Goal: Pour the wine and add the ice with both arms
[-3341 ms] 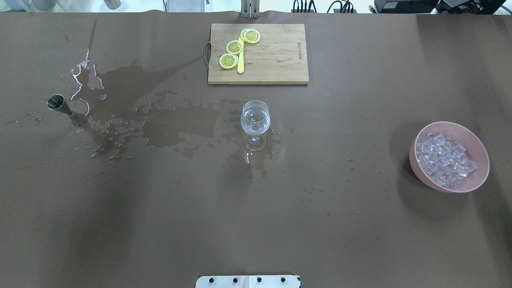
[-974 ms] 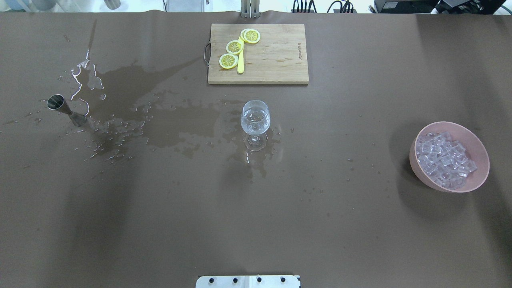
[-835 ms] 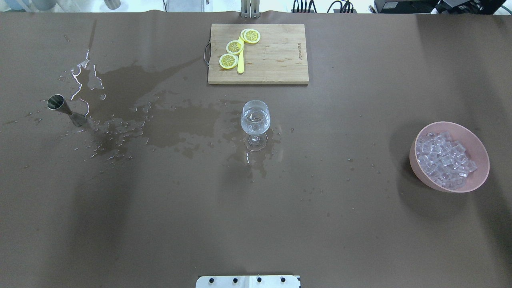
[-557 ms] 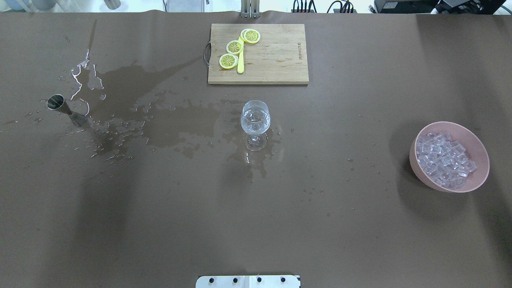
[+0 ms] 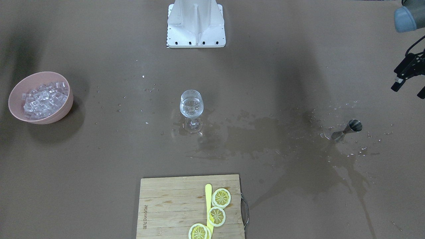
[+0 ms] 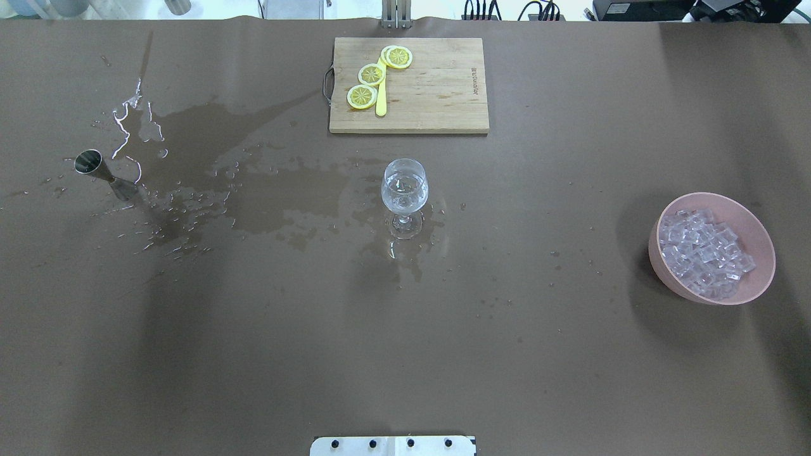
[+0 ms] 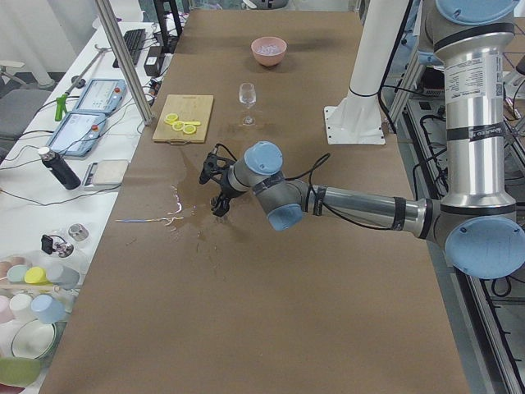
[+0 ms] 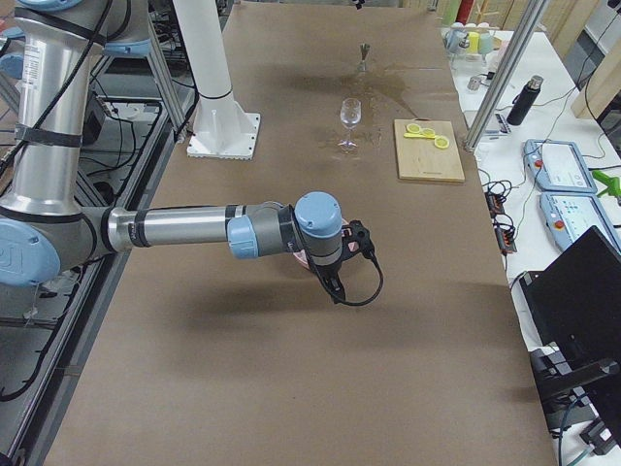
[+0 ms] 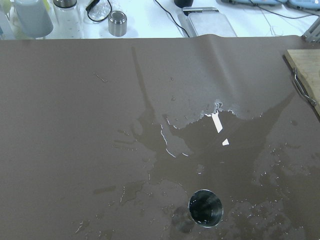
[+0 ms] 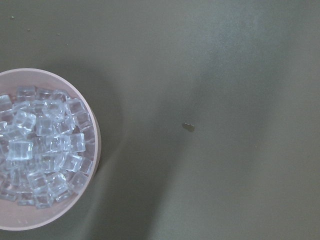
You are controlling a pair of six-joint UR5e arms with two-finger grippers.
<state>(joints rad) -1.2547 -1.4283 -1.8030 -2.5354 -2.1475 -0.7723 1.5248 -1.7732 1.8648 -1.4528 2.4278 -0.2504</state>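
Note:
A stemmed wine glass (image 6: 404, 187) (image 5: 191, 108) stands upright mid-table with a little clear wine (image 6: 403, 200) in its bowl. A pink bowl (image 6: 763, 244) (image 5: 16, 93) at the robot's right holds a heap of ice (image 6: 703, 253) (image 10: 40, 155). A steel jigger (image 6: 104, 174) (image 5: 347, 130) (image 9: 205, 207) stands upright at the robot's left. My left gripper (image 5: 409, 90) (image 7: 215, 187) hovers open and empty above the table near the jigger. My right gripper (image 8: 335, 282) hangs over the table beside the bowl; it is open and empty.
A wooden cutting board (image 6: 437, 95) (image 5: 166, 209) with four lemon slices (image 6: 372, 74) and a yellow stick lies beyond the glass. A wide wet spill (image 6: 253, 196) spreads from jigger to glass. The white pedestal (image 5: 196, 23) stands at the robot's table edge.
Nothing on the table has moved. Only the soft shadow at the lower left of the overhead view has drifted a little to the right.

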